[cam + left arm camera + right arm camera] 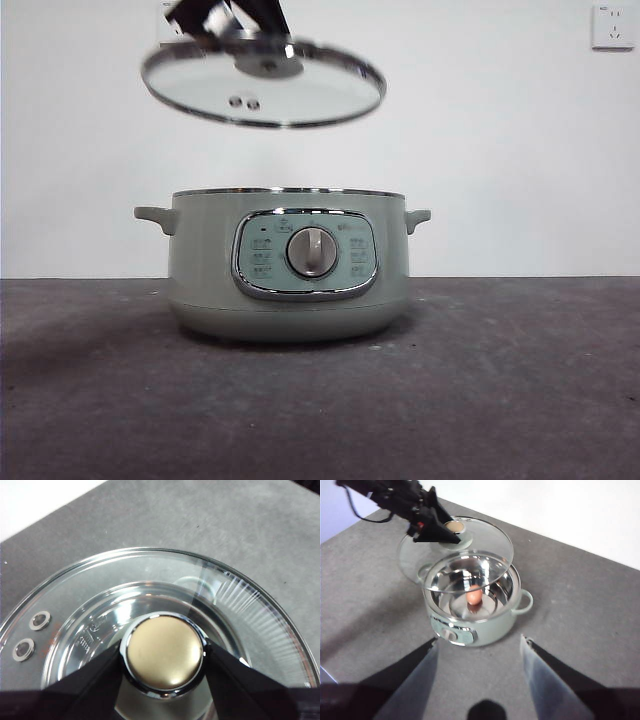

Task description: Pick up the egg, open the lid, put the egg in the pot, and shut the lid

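Egg (474, 596) inside open pot (290, 265), frame centre. Glass lid (263, 83) tilted in air, upper left, left gripper (164, 652) fingers clamped on its knob (164, 651). Right gripper (479, 647) fingers spread, empty, above grey worktop (520, 380).

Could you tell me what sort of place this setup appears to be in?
Probably a lab test bench, not a kitchen: a bare grey table, a plain white wall with two sockets, and just the pot, its lid held up by the left pincer.
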